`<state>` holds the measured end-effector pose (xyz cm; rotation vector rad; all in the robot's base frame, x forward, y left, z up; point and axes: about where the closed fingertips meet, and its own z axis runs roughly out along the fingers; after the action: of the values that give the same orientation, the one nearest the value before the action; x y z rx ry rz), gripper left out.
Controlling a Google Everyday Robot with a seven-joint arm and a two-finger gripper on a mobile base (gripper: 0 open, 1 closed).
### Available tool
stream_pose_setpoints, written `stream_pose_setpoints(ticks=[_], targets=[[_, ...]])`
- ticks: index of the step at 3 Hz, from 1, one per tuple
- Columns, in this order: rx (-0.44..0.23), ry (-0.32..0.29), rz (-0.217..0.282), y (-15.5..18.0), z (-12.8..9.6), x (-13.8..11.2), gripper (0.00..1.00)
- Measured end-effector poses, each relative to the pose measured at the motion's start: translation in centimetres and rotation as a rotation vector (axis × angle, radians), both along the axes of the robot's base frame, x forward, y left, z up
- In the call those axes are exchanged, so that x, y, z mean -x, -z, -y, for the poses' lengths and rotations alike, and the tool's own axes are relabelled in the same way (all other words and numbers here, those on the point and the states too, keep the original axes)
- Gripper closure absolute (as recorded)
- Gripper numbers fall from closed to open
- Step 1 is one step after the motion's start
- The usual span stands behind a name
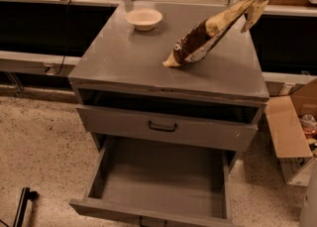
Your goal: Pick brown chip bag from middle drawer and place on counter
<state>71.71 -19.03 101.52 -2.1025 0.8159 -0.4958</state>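
While its lower cream end touches the counter [124, 55] right of centre, the brown chip bag [200, 42] slants up toward the far right corner. Gripper [250, 7] at that corner, above the top, open at the bag's upper end. Cream bowl [143, 18] at the back left, well apart. Middle drawer [158, 184] pulled out below. Cardboard box [292, 134] on the floor to the right.

A cardboard box [290, 133] stands on speckled floor [39, 141], well apart from a cream bowl [143, 19].
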Motion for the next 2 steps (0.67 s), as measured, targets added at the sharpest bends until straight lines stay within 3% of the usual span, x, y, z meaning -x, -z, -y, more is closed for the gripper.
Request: stream_pose_setpoints(ticks=[1,2], targets=[[0.029,0.065,-0.021,0.3,5.6,2.18,0.0],[0.03,0.072,-0.024,0.43,6.18,2.4,0.0]])
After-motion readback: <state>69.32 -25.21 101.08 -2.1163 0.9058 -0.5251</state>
